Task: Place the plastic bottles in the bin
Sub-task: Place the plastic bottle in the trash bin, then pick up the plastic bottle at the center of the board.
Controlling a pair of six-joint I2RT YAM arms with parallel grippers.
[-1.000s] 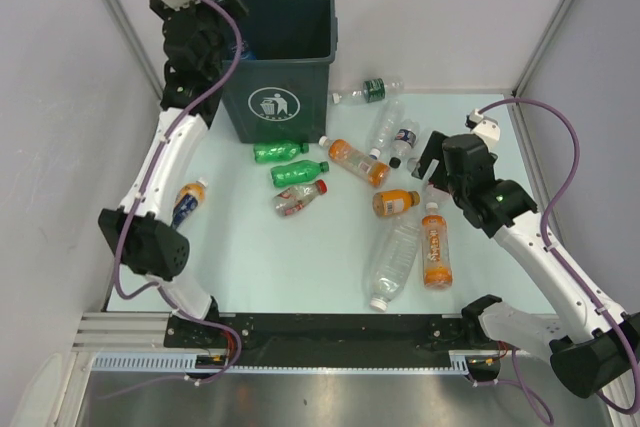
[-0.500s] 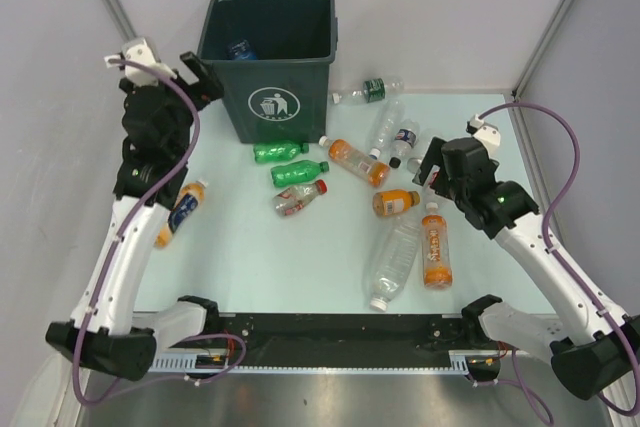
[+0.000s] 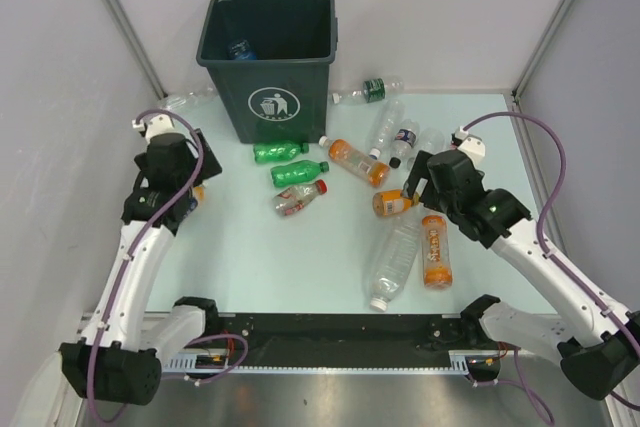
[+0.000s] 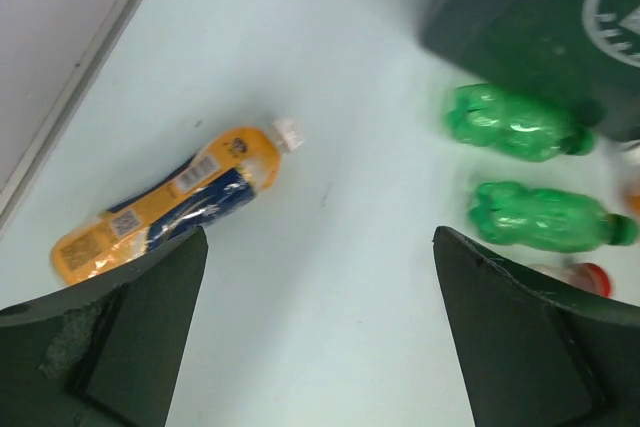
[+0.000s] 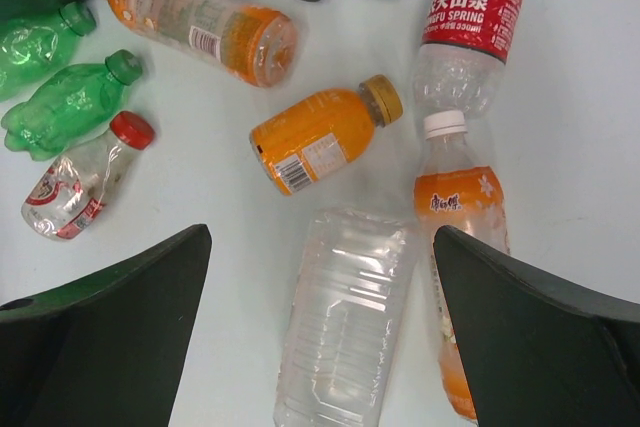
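Pale table point(image 3: 290, 257) littered with plastic bottles point(image 3: 278, 152), just one visible inside the bin point(image 3: 275, 97), while left gripper point(image 4: 320, 237) and right gripper point(image 5: 320, 232) gape empty.

The bin point(image 3: 305, 97) is showing smooth dark green plastic with a faint sheen. The 2 green bottles point(image 4: 515, 125) near it are gleaming as thin, dented, translucent plastic. On the right, the large clear bottle point(image 5: 345, 312) is looking ribbed and glossy, and the cap point(image 5: 382, 97) of the short orange bottle point(image 5: 315, 142) is shining like gold metal. At the left, wrinkled glossy film is forming the blue label point(image 4: 215, 202) of the long orange bottle point(image 4: 150, 215). The pale table point(image 3: 300, 257) is looking smooth and softly matt.
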